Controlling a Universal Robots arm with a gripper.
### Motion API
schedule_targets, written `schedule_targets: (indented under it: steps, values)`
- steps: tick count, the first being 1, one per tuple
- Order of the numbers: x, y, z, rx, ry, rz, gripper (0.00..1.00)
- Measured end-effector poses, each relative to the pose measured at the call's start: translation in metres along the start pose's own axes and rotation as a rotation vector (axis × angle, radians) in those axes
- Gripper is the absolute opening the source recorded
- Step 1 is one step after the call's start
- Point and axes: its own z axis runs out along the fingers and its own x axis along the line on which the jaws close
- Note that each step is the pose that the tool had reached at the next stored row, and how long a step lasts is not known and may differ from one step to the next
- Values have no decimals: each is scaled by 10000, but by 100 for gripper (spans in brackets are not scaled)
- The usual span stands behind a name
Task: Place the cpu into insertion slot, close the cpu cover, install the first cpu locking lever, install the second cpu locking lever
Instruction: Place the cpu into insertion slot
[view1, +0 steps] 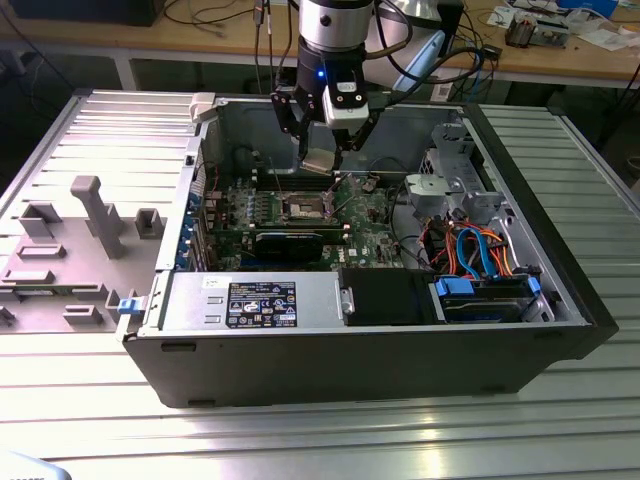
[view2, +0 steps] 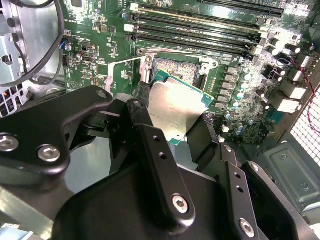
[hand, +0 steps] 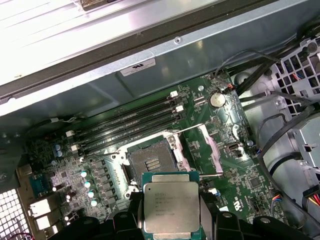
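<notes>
Claw (view1: 322, 152) holds one cpu (hand: 171, 206), perhaps tilted.

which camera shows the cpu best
The first wrist view: the cpu faces the camera, its metal top square-on, held in the gripper. The second wrist view shows the cpu slanted, a finger covering one side. The exterior view shows the cpu as a small tilted plate under the gripper.

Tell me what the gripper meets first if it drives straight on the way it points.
Probably the open insertion slot: the gripper, shut on the cpu, points down at the motherboard near it, though alignment and depth are unclear.
</notes>
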Motion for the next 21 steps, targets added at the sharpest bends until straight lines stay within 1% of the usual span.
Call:
schedule_targets:
  steps: [11, 13, 16, 17, 18, 21]
  values:
    - [0, 0, 0, 0, -2, 39, 55]
    - [0, 0, 1, -4, -8, 168, 55]
    - [0, 0, 3, -13, -33, 684, 55]
    - [0, 0, 4, -17, -44, 921, 55]
    - [0, 0, 5, -19, -49, 1029, 55]
    - [0, 0, 5, -20, -51, 1073, 55]
